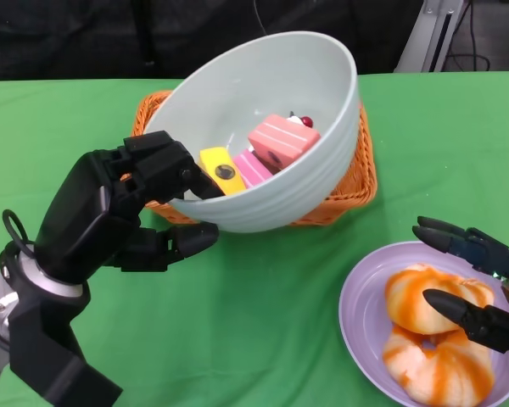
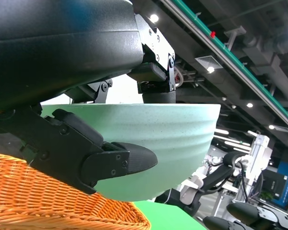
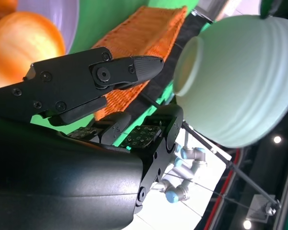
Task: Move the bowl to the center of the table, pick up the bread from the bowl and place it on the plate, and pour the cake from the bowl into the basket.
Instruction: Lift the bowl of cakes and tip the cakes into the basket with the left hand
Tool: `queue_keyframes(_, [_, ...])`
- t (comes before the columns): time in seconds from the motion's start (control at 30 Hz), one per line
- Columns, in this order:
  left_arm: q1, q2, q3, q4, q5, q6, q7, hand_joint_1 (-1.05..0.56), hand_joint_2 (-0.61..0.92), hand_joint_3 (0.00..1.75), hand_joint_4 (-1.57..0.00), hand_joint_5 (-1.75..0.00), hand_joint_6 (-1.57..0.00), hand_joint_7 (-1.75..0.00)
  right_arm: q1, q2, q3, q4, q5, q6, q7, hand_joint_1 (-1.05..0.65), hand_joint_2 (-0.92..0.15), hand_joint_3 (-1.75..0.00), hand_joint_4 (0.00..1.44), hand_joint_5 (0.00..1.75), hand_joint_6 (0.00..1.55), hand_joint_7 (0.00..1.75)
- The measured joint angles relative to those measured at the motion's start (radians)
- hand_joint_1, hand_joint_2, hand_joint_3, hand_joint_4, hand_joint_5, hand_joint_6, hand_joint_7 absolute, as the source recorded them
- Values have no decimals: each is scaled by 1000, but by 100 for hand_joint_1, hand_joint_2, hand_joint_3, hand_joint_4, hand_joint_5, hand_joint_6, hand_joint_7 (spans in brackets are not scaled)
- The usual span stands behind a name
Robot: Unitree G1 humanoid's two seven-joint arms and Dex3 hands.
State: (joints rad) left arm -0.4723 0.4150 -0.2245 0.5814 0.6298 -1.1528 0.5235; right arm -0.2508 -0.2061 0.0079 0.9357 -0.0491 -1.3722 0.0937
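Note:
My left hand [image 1: 140, 199] grips the rim of a pale green bowl [image 1: 271, 182] and holds it tilted in the air over the orange wicker basket [image 1: 356, 182]. Inside the bowl lie pink and yellow cake pieces [image 1: 276, 144], slid to its lower side. From the left wrist view the bowl [image 2: 168, 139] is seen from the side above the basket [image 2: 48, 201]. Two orange-glazed breads [image 1: 424, 301] sit on the purple plate [image 1: 365, 305] at the lower right. My right hand [image 1: 475, 284] hovers over the plate, fingers apart, holding nothing.
A green cloth [image 1: 263, 331] covers the table. Behind the table's far edge there is dark floor and a metal stand [image 1: 441, 30]. The right wrist view shows the basket [image 3: 139, 57], the bowl [image 3: 240, 76] and another robot arm in the background.

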Motion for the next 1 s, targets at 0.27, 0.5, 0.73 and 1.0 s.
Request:
queue_keyframes(0.27, [-25, -17, 26, 38, 10, -16, 0, -15, 64, 104, -66, -175, -69, -140, 7, 51, 53, -63, 190, 41, 126, -16, -92, -26, 82, 96, 74, 87])
queue_keyframes(0.5, [-31, -26, 41, 63, 24, -42, 0, -13, 64, 105, -66, -175, -69, -140, 31, 72, 49, -96, 248, 82, 206, -5, -82, -51, 82, 123, 71, 128])
queue_keyframes(0.73, [-34, -35, 58, 76, 36, -62, 0, -12, 67, 100, -64, -175, -69, -136, 31, 84, 26, -96, 229, 83, 220, -5, -74, -58, 84, 126, 72, 129])
queue_keyframes(1.0, [-56, -79, 45, 132, -114, -106, -113, -27, 92, 46, -65, -175, -70, -137, 27, 102, 11, -74, 223, 82, 247, -4, -69, -67, 82, 123, 71, 127])
